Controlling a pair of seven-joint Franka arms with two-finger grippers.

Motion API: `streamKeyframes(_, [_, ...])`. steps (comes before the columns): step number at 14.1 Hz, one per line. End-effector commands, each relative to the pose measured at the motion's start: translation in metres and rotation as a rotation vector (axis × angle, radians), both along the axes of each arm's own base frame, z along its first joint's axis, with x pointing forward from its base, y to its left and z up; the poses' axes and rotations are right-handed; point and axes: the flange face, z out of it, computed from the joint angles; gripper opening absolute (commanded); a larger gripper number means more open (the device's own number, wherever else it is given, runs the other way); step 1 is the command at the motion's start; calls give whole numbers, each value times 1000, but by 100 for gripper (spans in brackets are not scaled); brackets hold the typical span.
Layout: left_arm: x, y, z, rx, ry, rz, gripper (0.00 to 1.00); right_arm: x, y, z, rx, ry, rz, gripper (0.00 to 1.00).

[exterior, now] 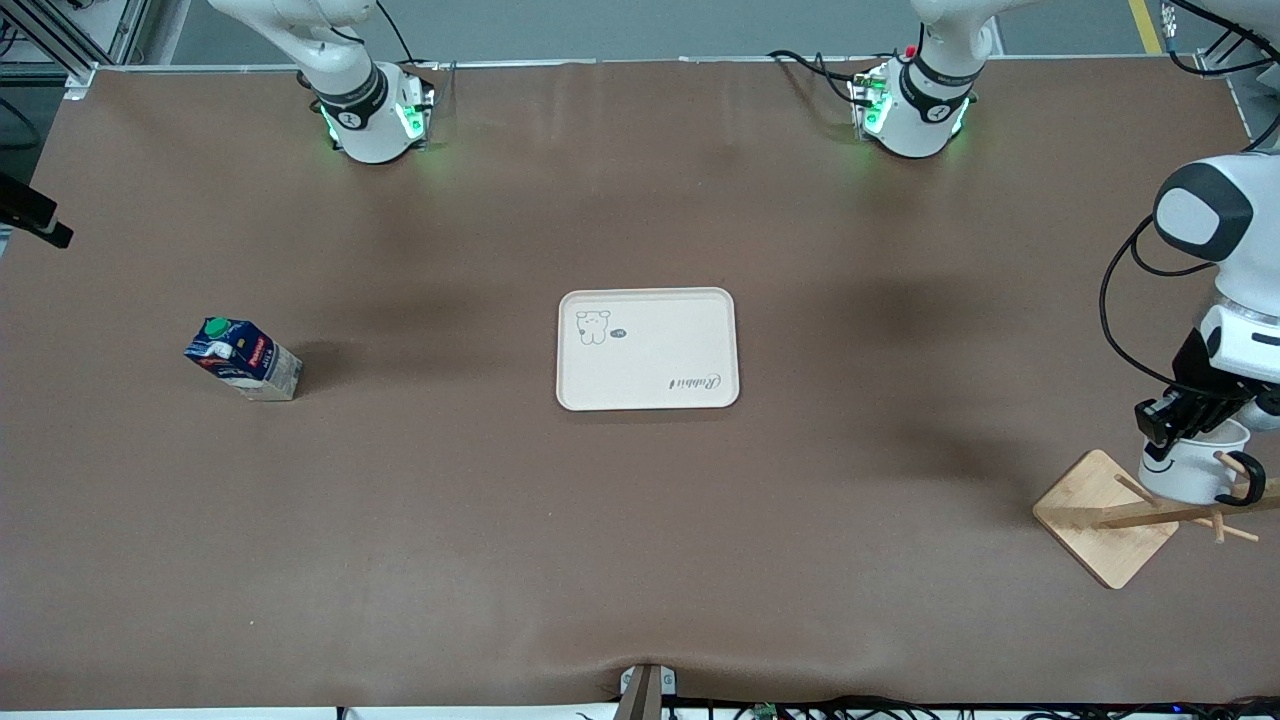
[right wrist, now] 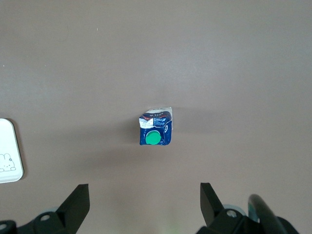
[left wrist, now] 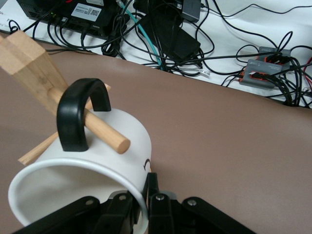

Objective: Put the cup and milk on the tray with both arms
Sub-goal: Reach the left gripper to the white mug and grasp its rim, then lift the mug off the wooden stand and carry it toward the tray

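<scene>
A: Where is the small white mug with the black smiley face and black handle?

B: At the left arm's end of the table, hung by its black handle on a peg of the pale wooden mug stand with the square base. The left tool is clamped on its rim: in the left wrist view one finger presses the outside wall and the other sits inside. Gripped that way, it can probably slide off along the peg.

A: And the small dark-blue carton with the red and white label and green screw cap?

B: Upright on the table toward the right arm's end, well apart from the cream rectangular tray with the cartoon animal and "Rabbit" lettering, which lies bare at the middle so either arm can reach it. The right tool hangs over the carton with its fingers wide apart, touching nothing.

A: What can't you make out?

B: The right tool is mostly out of the front view; only a dark bit of it shows. The mug's face is mostly covered by the left tool, and the stand's post runs off the front view's edge.
</scene>
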Motion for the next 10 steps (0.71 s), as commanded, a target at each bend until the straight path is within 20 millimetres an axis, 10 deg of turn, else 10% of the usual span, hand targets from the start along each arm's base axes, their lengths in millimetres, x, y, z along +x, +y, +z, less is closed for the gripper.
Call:
streamKeyframes(1, [2,-13,11,4,-8,-26,0,0,-2,2,19,-9,-8,100])
streamKeyframes(10, [-2,-84,70,-96,230,3,0,1,-1,1,19,-6,-5,100])
